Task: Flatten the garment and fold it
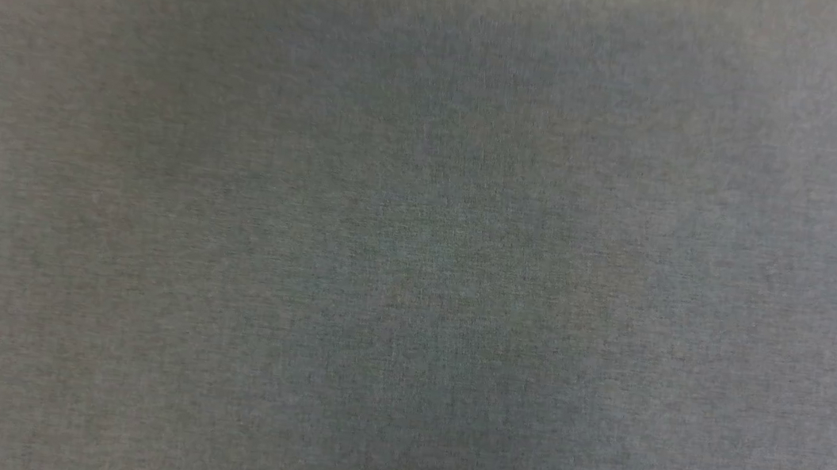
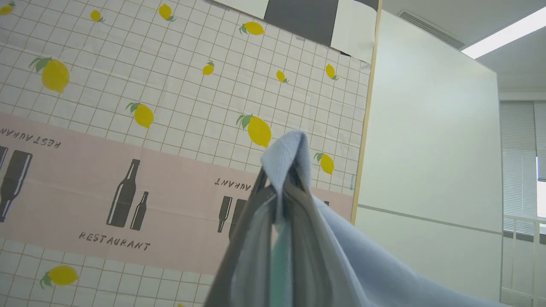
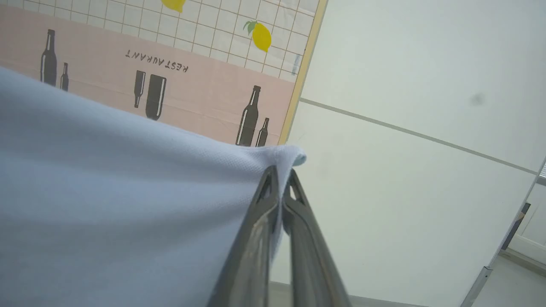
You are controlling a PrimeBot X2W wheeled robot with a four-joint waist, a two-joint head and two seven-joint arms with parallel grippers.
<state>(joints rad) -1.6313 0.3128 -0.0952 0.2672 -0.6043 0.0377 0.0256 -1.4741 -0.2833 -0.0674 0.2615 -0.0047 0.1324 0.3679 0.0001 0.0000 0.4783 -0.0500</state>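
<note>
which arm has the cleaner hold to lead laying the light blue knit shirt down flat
Right, probably. The right gripper pinches a neat edge of the light blue soft-knit shirt, which spreads smooth from it; the left gripper holds a bunched peak.

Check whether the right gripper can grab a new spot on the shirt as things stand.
Probably not without letting go: the right gripper is shut on an edge of the shirt, and the left gripper is pinching another fold, so neither is free.
</note>
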